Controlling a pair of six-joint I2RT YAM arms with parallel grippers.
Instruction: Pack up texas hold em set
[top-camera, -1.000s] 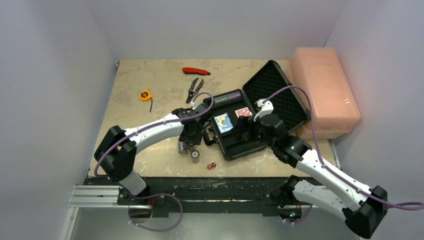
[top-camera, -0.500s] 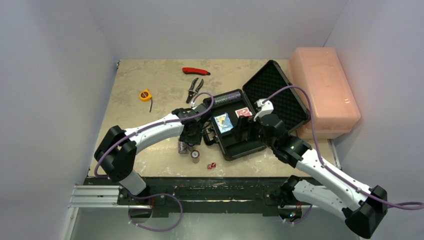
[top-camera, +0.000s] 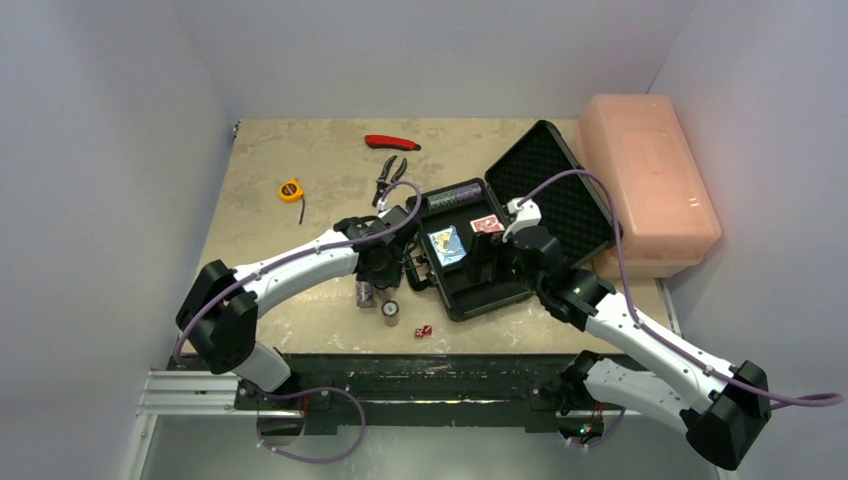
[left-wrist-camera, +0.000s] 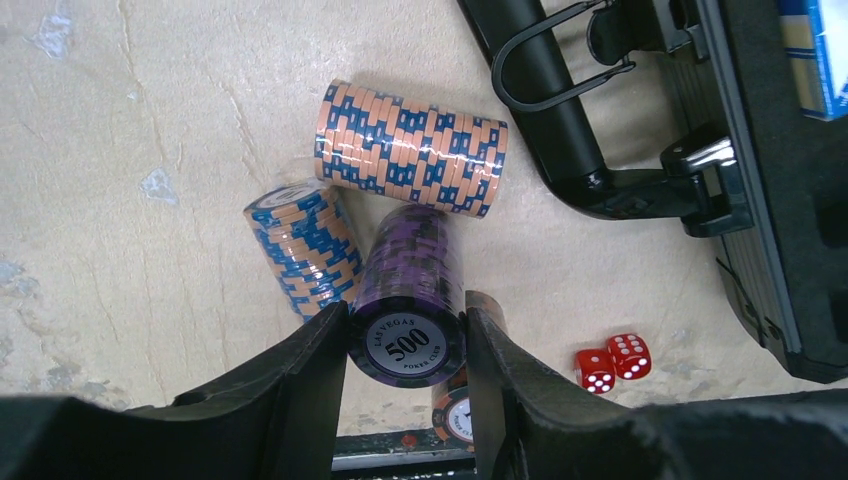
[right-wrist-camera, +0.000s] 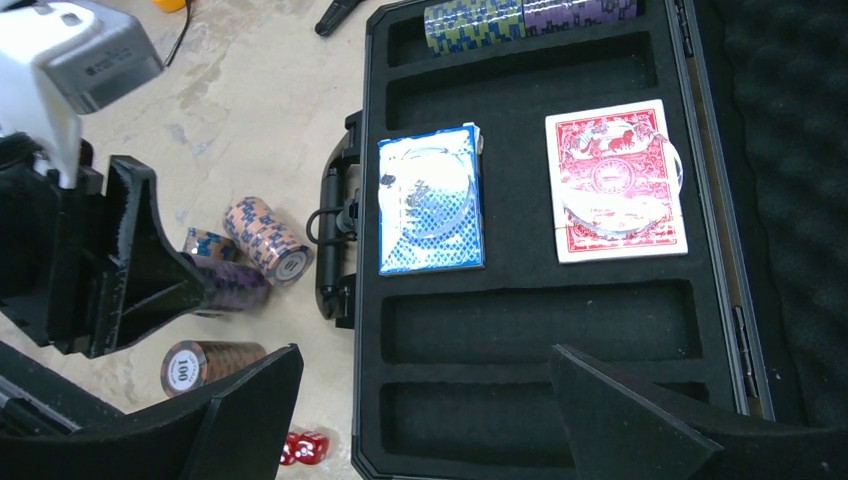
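Note:
The black briefcase (top-camera: 470, 297) lies open, lid (top-camera: 555, 190) back. A blue deck (right-wrist-camera: 430, 200) and a red deck (right-wrist-camera: 615, 180) sit in its foam, with chip stacks (right-wrist-camera: 525, 18) in the far slot. My left gripper (left-wrist-camera: 405, 345) is shut on a purple 500 chip stack (left-wrist-camera: 410, 290) left of the case handle (left-wrist-camera: 545, 95). Beside it lie an orange-and-blue stack (left-wrist-camera: 412, 148), a blue-striped stack (left-wrist-camera: 305, 245) and a brown 100 stack (right-wrist-camera: 200, 365). Two red dice (left-wrist-camera: 612, 360) rest nearby. My right gripper (right-wrist-camera: 425, 400) hangs open over the case's near slots.
A large pink box (top-camera: 650, 185) stands right of the case lid. Pliers (top-camera: 389, 178), a red-handled tool (top-camera: 392, 142) and a yellow tape measure (top-camera: 290, 189) lie at the back of the table. The table's near edge is just past the dice.
My left arm's elbow has swung left and its wrist has risen slightly with the purple stack still gripped. The right arm has edged slightly back and stays open.

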